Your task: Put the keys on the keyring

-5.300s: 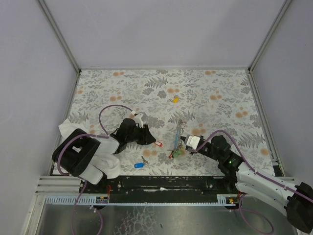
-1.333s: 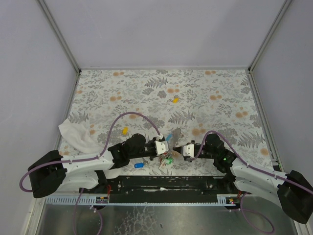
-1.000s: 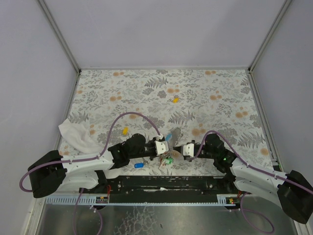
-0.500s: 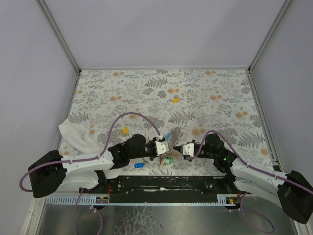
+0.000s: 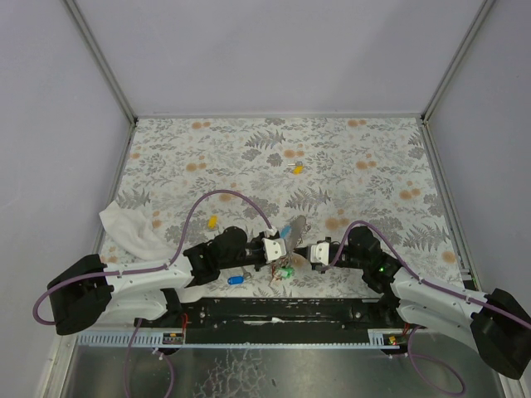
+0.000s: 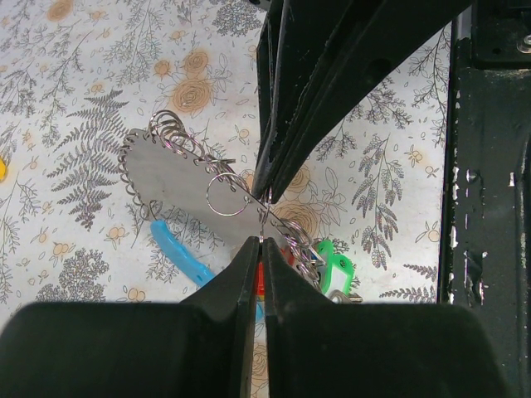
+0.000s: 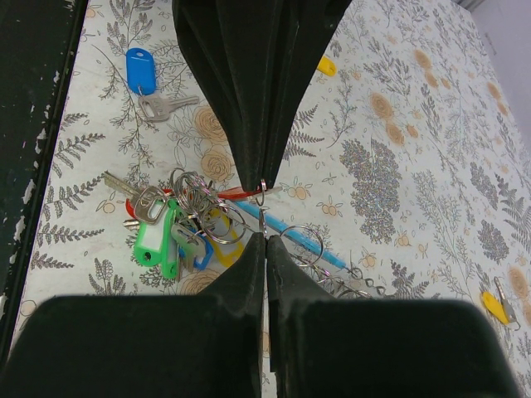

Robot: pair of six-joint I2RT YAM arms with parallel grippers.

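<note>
Desk (image 5: pixel 373 166) first: its flowered sheet carries everything, with a white cloth (image 5: pixel 133 232) at the left edge, well apart from the work. My two arms reach in from the near edge and meet nose to nose. The left jaws (image 5: pixel 280 246) and the right jaws (image 5: pixel 305 251) are both pressed fully shut, their tips all but touching. Something thin and metal runs between the two tips, but I cannot tell whether it is ring wire or a key blade.

The keyring (image 5: pixel 286 267) lies right under that meeting point, near the front edge. Its coiled cord (image 6: pixel 170 170) trails away from me, with the light-blue end piece (image 6: pixel 178 253) beside it. Several keys hang on it already, a green key (image 7: pixel 149 245) among them, so I judge the job part done. What is left lies loose on the desk: a blue key (image 5: pixel 236 279) left of the bunch, a nearer yellow key (image 5: pixel 211 222) further left, and a far yellow key (image 5: pixel 296 168) out mid-desk.

The overhead view gives that layout but shrinks the bunch to a speck. The left wrist view shows the cord's coils and a small bare ring (image 6: pixel 226 197) beside the tips. Only the right wrist view shows the bunch spread out, with a red head (image 7: pixel 236 196) close by the left tips.
</note>
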